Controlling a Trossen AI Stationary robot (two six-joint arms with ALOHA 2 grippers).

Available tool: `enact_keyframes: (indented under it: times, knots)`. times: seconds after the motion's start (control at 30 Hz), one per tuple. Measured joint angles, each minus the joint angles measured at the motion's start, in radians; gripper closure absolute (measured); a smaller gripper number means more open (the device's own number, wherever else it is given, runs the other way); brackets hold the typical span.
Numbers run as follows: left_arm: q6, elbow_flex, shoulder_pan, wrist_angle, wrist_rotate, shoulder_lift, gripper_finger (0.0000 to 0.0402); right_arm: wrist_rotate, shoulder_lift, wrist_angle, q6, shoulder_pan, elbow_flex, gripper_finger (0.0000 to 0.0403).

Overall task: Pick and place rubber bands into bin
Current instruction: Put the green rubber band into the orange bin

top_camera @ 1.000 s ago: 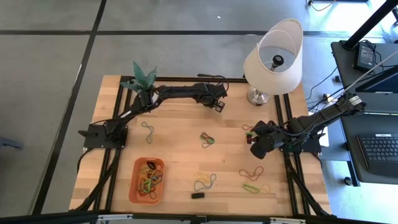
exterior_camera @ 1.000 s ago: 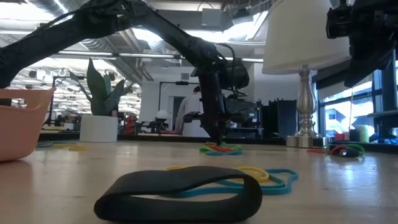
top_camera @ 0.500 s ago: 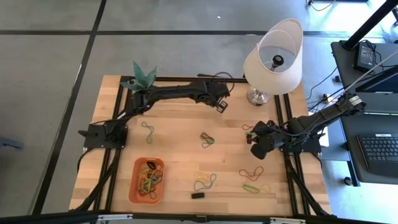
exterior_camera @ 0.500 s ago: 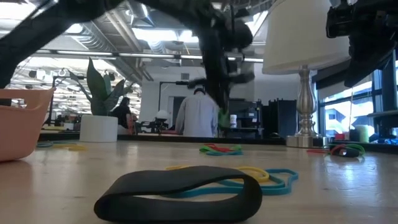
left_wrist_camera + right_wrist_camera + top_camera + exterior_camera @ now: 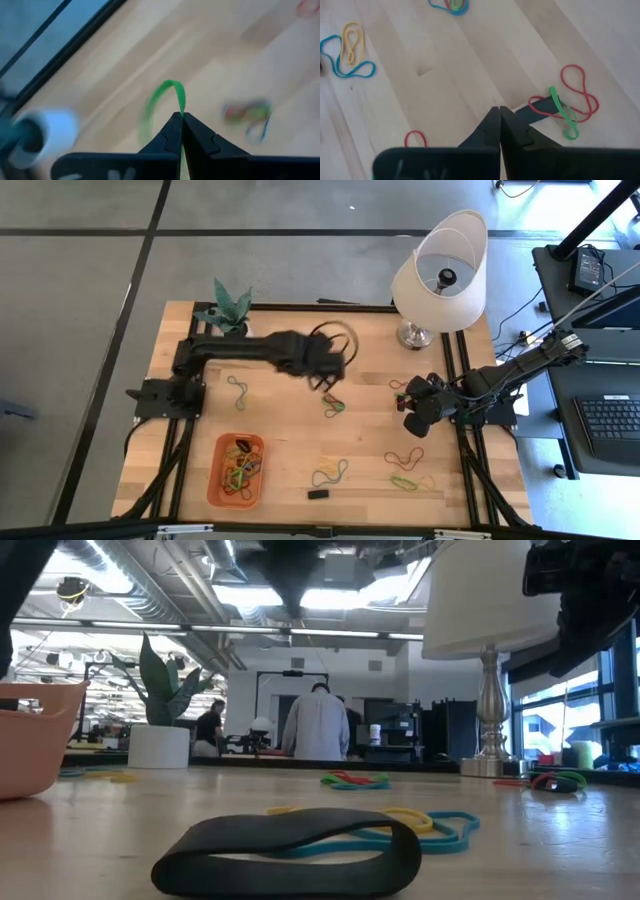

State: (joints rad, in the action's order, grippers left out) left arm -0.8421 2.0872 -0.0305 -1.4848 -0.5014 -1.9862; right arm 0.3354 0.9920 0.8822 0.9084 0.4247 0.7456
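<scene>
Nearest the front edge: wide black rubber band, with a blue-and-yellow band cluster (image 5: 328,471) just behind it and red and green loops (image 5: 405,467) off to the right. None of it touched yet. The bin (image 5: 237,471) sits front-left, several rubber bands (image 5: 240,468) already in it, so part of the job looks done. Mid-table: a mixed red/green/blue cluster (image 5: 333,404) and a lone blue-green loop (image 5: 238,390) farther left. Left gripper (image 5: 180,119) is above the table middle, just behind the mixed cluster, arm blurred with motion. Fingers pinched fully together, a green band (image 5: 164,102) clamped at the tips and arching up from them. A fingertip pinch makes sense for something this thin; the loop hangs free, so it could slip on a fast swing. My read: it's in transit, the bin well apart toward the front-left. Right gripper (image 5: 499,114) is parked near the right edge, fingers closed on nothing, with a red-and-green tangle (image 5: 563,105) on the wood just beside the tips. Likely waiting clear of the left arm's path. Back edge: potted plant (image 5: 228,310) left, lamp (image 5: 440,270) right.
</scene>
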Motion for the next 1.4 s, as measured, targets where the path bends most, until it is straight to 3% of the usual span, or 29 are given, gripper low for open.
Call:
enact_keyframes:
  times: [0.07, 0.3, 0.53, 0.63, 0.73, 1.0, 1.23, 1.4]
  knots:
    - [-0.105, -0.001, -0.046, -0.096, -0.021, 0.015, 0.0400, 0.000, 0.000, -0.008, -0.023, 0.000, 0.000, 0.0402]
    - [-0.419, -0.199, -0.220, -0.084, 0.016, 0.141, 0.0400, 0.000, 0.000, -0.030, -0.067, 0.000, 0.000, 0.0402]
    - [-0.880, -0.474, -0.424, -0.045, 0.200, 0.259, 0.0400, 0.000, 0.000, -0.070, -0.130, 0.000, 0.000, 0.0402]
    - [-1.062, -0.533, -0.515, -0.008, 0.308, 0.273, 0.0400, 0.000, 0.000, -0.082, -0.150, 0.000, 0.000, 0.0402]
    - [-1.183, -0.571, -0.592, 0.040, 0.354, 0.274, 0.0400, 0.000, 0.001, -0.082, -0.158, 0.000, 0.000, 0.0402]
    - [-1.371, -0.743, -0.682, 0.192, 0.470, 0.274, 0.0400, 0.000, 0.001, -0.096, -0.179, 0.000, 0.000, 0.0402]
    - [-1.377, -0.909, -0.673, 0.327, 0.477, 0.274, 0.0400, 0.000, 0.001, -0.110, -0.184, 0.000, 0.000, 0.0402]
    - [-1.368, -0.942, -0.658, 0.340, 0.490, 0.273, 0.0392, 0.000, 0.001, -0.110, -0.182, 0.000, 0.000, 0.0402]
